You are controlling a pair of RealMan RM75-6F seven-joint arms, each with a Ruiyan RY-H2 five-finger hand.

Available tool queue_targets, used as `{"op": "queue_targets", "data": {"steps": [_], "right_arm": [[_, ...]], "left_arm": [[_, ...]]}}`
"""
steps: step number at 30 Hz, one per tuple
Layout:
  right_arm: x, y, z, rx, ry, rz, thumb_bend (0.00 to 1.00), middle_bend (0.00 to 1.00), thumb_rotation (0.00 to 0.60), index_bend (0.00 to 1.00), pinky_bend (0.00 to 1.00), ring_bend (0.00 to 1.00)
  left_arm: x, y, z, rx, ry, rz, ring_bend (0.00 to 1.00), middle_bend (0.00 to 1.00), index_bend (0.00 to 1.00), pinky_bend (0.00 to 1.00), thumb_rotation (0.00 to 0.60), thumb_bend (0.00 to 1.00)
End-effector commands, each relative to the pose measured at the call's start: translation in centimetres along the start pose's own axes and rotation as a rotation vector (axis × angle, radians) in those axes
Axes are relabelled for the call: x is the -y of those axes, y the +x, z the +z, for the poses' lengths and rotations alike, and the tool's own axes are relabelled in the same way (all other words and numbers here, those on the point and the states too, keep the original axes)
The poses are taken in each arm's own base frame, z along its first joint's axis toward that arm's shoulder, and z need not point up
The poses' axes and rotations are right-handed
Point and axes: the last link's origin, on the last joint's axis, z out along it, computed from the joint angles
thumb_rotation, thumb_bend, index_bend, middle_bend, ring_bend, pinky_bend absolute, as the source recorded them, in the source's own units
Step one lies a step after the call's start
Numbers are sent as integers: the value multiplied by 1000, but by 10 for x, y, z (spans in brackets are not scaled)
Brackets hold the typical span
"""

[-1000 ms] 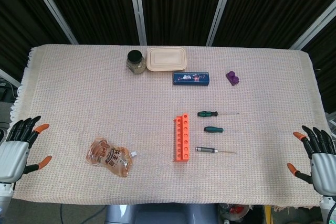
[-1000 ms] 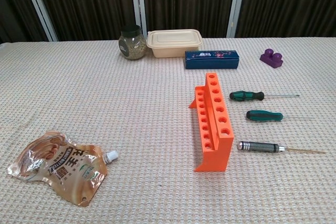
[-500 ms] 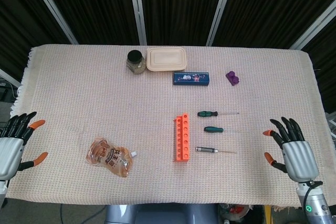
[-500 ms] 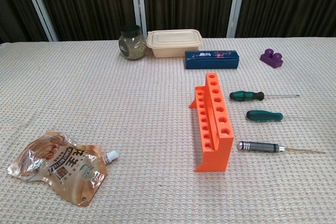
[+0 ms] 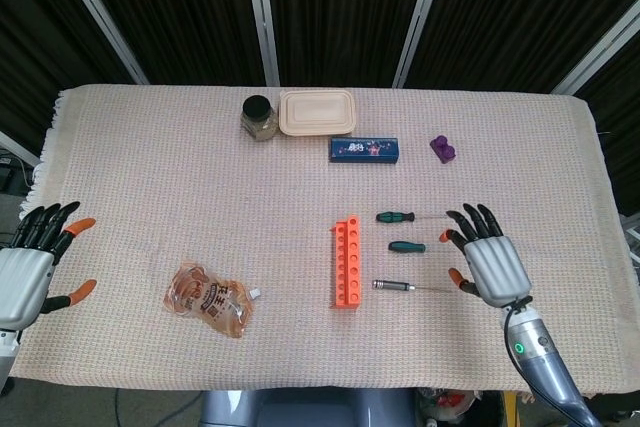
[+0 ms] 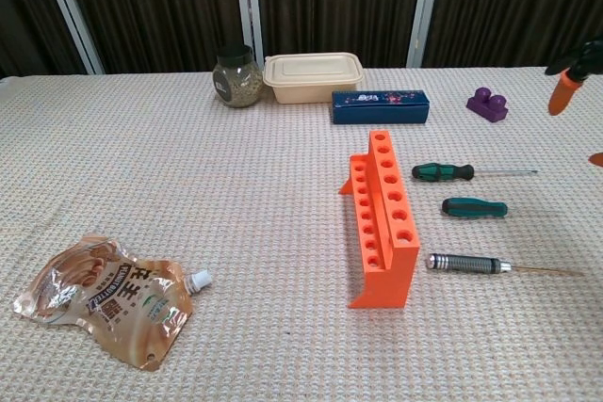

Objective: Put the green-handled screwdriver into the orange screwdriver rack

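Your right robot hand point(image 5: 487, 262) hovers over the counter point(image 5: 150, 167) with its fingers point(image 5: 470, 222) spread and nothing in it. It sits just right of the 3 screwdrivers, apart from all of them. In the chest view only an orange fingertip point(image 6: 562, 94) and a sliver of another show at the right edge.

Your left robot hand point(image 5: 25, 272) is at the counter's left edge, fingers apart, holding nothing. The chest view does not show it.

The orange screwdriver rack point(image 5: 346, 262) stands upright near the counter's middle, its long side running front to back. Every hole you can see in its top row is unfilled.

3 screwdrivers lie flat to the right of the rack, shafts pointing right:
- Farthest back: green-and-black handled screwdriver point(image 5: 397, 216), with a long shaft.
- Middle: green-handled screwdriver point(image 5: 407, 246), plain green grip, lying on the counter near the rack but not touching it. Its thin shaft is hard to make out.
- Nearest: metal-handled screwdriver point(image 5: 393, 286), with a knurled grip and a thin shaft that ends near the right robot hand's thumb.

Along the back: a lidded glass jar point(image 5: 258, 117), a beige lidded container point(image 5: 318, 112) just beside it, a blue box point(image 5: 364, 150), and a purple block point(image 5: 443, 149).

A crumpled spouted pouch point(image 5: 207, 298) lies front-left, well apart from the rack.
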Motion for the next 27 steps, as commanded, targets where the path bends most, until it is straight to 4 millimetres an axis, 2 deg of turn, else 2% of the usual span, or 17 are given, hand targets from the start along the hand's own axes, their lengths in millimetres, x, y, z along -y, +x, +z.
{"op": "queue_targets", "data": {"steps": [1,14,27], "right_arm": [[13,-11,25,29,-1,-35,259,129,600,355,0,0],[37,-41,64,127,-20,-95,331,123,600,363,0,0],[58,-64,87,221,8,-247,346,124,600,369,0,0]], "left_arm": [[0,1,4,-2,-2,0,0,41,202,0,600,191],[-3,1,18,12,-13,10,0,34,200,0,600,191],[-5,0,22,21,-15,16,0,24,199,0,600,189]]}}
